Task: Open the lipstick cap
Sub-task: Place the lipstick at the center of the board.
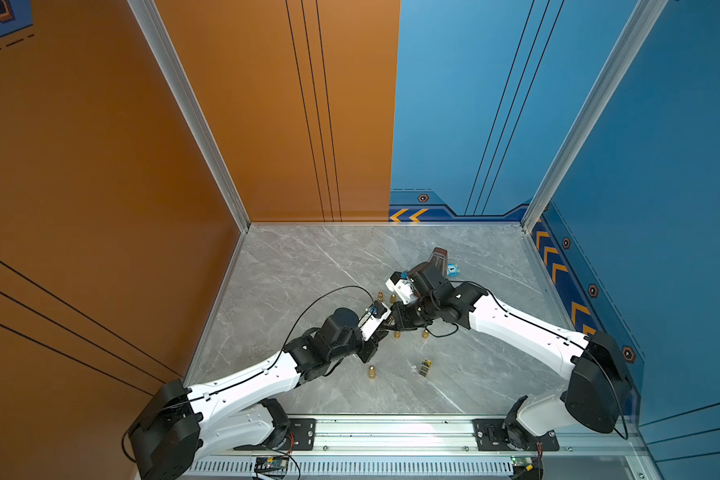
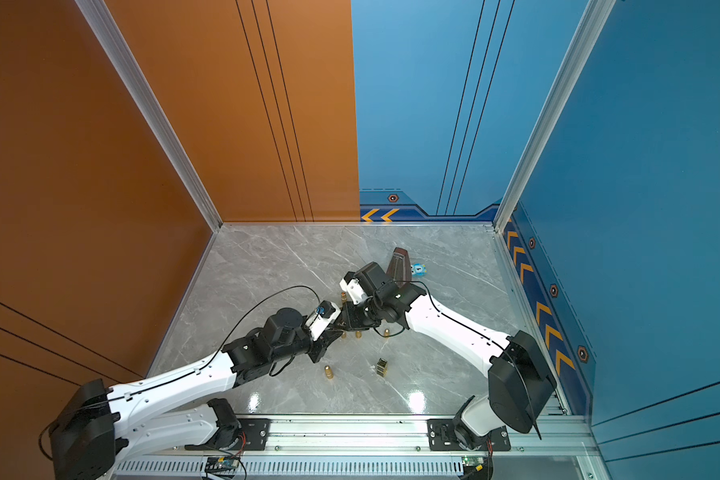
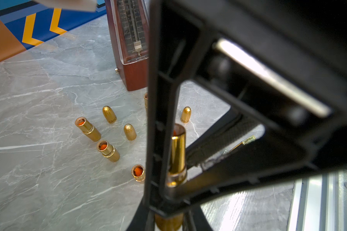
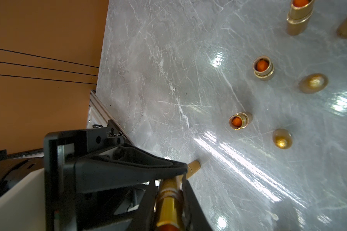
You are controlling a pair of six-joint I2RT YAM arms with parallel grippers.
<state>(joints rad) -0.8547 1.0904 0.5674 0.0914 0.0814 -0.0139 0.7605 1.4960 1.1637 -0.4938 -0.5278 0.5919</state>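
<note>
The left arm [image 1: 242, 382] stretched in from the near left. Its left claw [image 3: 168, 219] was clamped on the matte base of a gold lipstick [image 3: 177, 152], about midway across the grey bench [image 1: 292, 266]. The lipstick's open end showed orange inside. Its base was held clear of the bench. The right claw [image 4: 169, 198], on the right arm [image 1: 524, 328] from the near right, was pinched tight on the shiny upper part of that same lipstick, so the two claws met tip to tip over it.

Just beyond the claws stood three uncapped tubes [image 3: 87, 129] with orange showing. Three bullet-shaped gold caps [image 3: 130, 132] stood among them. Nearer to me a gold bullet-shaped piece [image 1: 371, 372] stood alone, with a small gold box [image 1: 425, 368] to its right. Toward the far right was a brown metronome [image 1: 438, 257], and a little blue clock [image 1: 452, 270] sat just beside it.
</note>
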